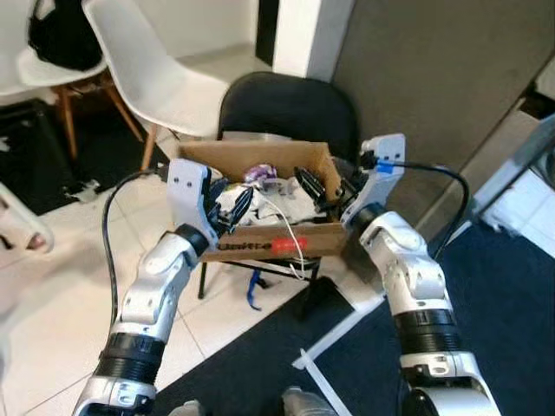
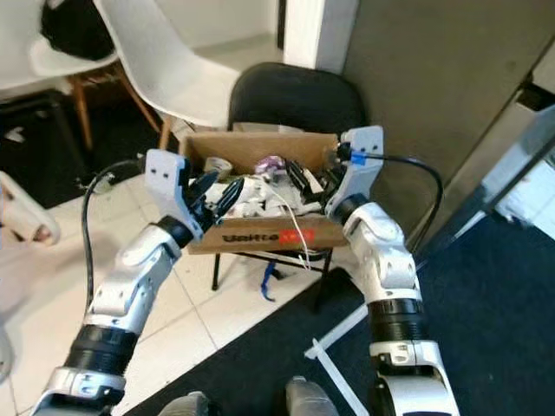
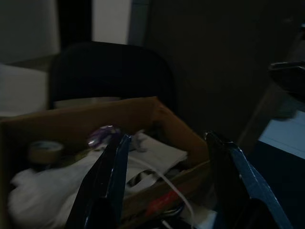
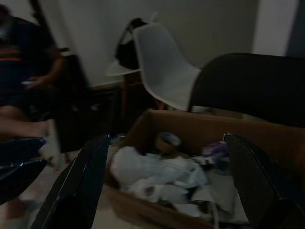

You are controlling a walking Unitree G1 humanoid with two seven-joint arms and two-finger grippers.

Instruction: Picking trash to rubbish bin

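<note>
A cardboard box (image 1: 277,238) is sitting on the seat of a black chair (image 1: 290,108) and serving as the rubbish bin — red and dark lettering is showing on its near wall. The box is holding crumpled white paper (image 4: 143,171), a roll of tape (image 4: 167,141) toward its far left corner, a purple wrapper (image 1: 258,174) by the far wall, and a thin white cord (image 1: 290,230) trailing over the near edge. The left gripper (image 1: 230,208) is hovering at the box's left edge, jaws spread wide in the left wrist view and pinching nothing. The right gripper (image 1: 325,191) is hanging over the box's right edge, jaws likewise spread with nothing between them. Both are pointing inward over the trash, close to it; whether either is touching the paper cannot be told. A black cable is looping from each wrist. A white chair (image 1: 152,65) is standing behind and to the left on the pale tiled floor (image 1: 69,260), and dark carpet (image 1: 503,295) is lying to the right. In the right wrist view a seated person (image 4: 24,71) is showing dimly beyond the box, blurred.
</note>
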